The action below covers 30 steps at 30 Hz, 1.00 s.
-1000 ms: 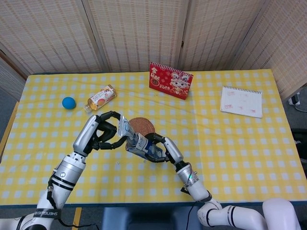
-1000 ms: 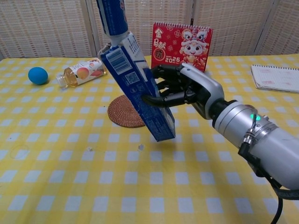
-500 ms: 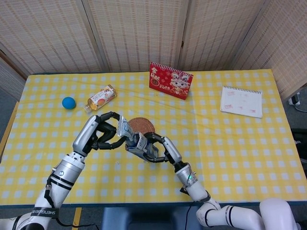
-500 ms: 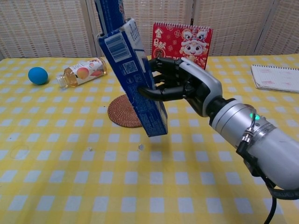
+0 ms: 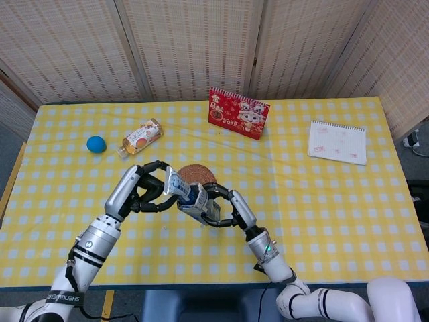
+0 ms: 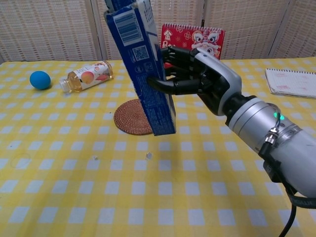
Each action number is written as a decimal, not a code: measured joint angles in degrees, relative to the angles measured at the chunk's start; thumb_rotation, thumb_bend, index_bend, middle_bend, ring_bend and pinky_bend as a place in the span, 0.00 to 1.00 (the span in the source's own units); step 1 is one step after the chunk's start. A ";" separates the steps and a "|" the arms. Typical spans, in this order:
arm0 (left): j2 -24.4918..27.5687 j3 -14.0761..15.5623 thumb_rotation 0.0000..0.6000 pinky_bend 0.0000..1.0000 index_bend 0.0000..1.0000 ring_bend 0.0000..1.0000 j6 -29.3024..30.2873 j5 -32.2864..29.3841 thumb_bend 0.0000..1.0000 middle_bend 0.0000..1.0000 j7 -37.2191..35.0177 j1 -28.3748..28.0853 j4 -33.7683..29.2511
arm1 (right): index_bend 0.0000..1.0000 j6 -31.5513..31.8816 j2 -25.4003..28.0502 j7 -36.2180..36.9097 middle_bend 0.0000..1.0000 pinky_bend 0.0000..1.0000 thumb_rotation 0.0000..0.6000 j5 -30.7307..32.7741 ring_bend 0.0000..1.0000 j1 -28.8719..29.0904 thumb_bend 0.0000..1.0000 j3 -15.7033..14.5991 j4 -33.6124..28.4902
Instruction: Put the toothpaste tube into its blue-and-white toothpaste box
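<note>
Right hand point(image 6: 197, 79) gripping the blue-and-white toothpaste box point(image 6: 143, 69), held nearly upright above the woven coaster point(image 6: 131, 121). Behind on the yellow-checked table point(image 6: 74, 197): a blue ball point(image 6: 40, 79), a lying bottle point(image 6: 86, 76), a red calendar point(image 6: 195, 38), a notepad point(image 6: 291, 82).

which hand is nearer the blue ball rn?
Left. The left hand is right of and nearer the camera than the blue ball; the right hand, holding the toothpaste box, is further right.

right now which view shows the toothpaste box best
The chest view: the toothpaste box is large in it, held off the table by the right hand. In the head view the box is small and partly hidden by both hands.
</note>
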 measured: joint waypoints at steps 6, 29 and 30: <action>0.27 0.52 1.00 1.00 0.31 1.00 -0.74 0.27 0.25 1.00 2.03 -0.58 0.00 | 0.48 0.19 0.71 -0.39 0.33 0.41 1.00 0.14 0.38 -0.11 0.30 -0.16 -0.72; 7.07 2.79 1.00 1.00 0.00 0.92 -4.69 8.18 0.13 0.92 1.29 2.23 0.18 | 0.48 2.25 4.71 -4.30 0.33 0.41 1.00 0.20 0.37 -1.84 0.30 -1.06 -3.32; 7.31 3.28 1.00 1.00 0.00 0.90 -3.94 9.52 0.13 0.88 1.83 2.88 0.47 | 0.48 2.62 5.56 -4.96 0.33 0.41 1.00 0.19 0.37 -2.17 0.30 -1.08 -3.68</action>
